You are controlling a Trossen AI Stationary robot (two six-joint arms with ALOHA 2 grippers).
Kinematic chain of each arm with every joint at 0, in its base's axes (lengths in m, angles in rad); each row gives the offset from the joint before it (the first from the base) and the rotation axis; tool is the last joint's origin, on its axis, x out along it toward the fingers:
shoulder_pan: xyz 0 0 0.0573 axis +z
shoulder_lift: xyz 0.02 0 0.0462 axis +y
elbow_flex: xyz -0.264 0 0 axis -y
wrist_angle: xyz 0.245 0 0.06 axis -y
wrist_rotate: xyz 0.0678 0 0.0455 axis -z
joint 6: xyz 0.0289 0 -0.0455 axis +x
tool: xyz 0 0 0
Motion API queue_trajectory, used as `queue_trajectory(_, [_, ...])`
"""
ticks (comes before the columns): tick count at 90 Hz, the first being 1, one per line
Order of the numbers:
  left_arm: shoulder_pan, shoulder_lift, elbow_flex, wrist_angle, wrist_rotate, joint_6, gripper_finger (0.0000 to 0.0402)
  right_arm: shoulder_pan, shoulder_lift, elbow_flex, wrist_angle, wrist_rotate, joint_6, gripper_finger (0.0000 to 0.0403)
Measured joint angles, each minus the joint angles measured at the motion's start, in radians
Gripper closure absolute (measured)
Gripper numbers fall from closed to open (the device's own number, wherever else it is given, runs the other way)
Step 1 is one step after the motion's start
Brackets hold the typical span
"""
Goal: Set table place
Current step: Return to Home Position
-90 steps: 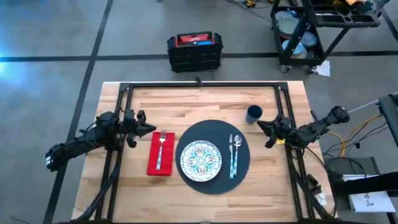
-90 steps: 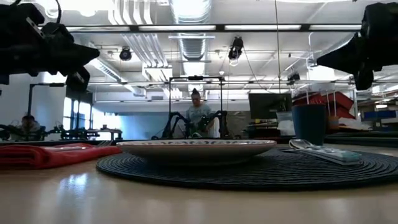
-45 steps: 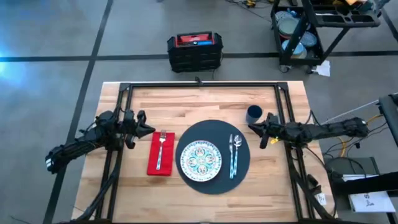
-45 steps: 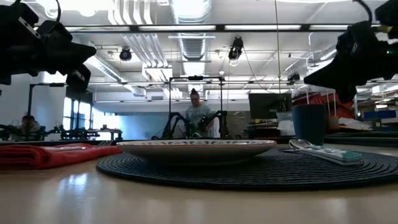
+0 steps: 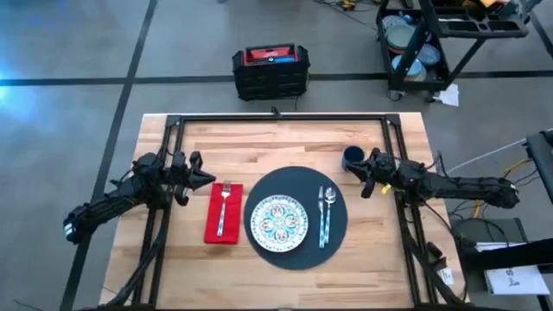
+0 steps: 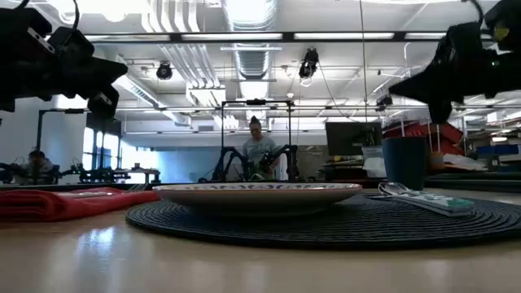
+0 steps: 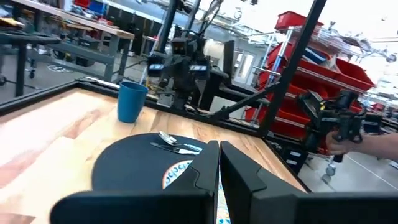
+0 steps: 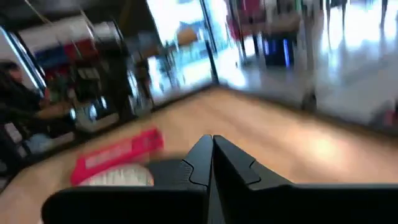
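right gripper (image 5: 366,180), fingers pressed together, hovers just right of the blue cup (image 5: 352,158); the left gripper (image 5: 200,175), also closed, waits beside the napkin (image 5: 224,212)

Both of my arms are dark, close to black, from base to tip. From above, my left arm (image 5: 112,206) reads as a chain of chunky rounded segments with a knuckle at each joint. My right arm (image 5: 449,184) is built the same, with one long, slimmer link. At table height a thin black cable (image 6: 76,12) loops over the left one's bulky head. Through the wrist cameras, my left gripper (image 7: 219,152) ends in two matte black fingers (image 7: 202,177), angular wedges tapering off a broad flat body. My right gripper (image 8: 212,142) has the same faceted fingers (image 8: 198,165). Screws and markings are too small to tell.
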Motion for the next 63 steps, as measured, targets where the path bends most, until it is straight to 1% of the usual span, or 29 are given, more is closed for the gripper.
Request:
queue_trajectory(7, [0.032,-0.003,0.000,0.026,0.046,-0.029,0.0402,-0.008,-0.068,0.000,-0.006,0.000,-0.046,0.0403])
queue_trajectory(16, [0.066,-0.002,0.000,0.048,0.095,-0.085,0.0402,-0.008,-0.191,0.000,-0.120,-0.001,-0.044,0.0403])
queue_trajectory(24, [0.088,-0.003,0.000,0.074,0.107,-0.097,0.0402,-0.008,-0.194,0.000,-0.139,-0.004,-0.033,0.0403])
queue_trajectory(50, [0.147,-0.003,0.000,0.112,0.143,-0.112,0.0402,-0.008,-0.195,0.000,-0.096,-0.026,-0.029,0.0403])
queue_trajectory(63, [0.169,-0.002,0.000,0.140,0.134,-0.115,0.0402,-0.008,-0.195,0.000,-0.071,-0.026,-0.029,0.0403])
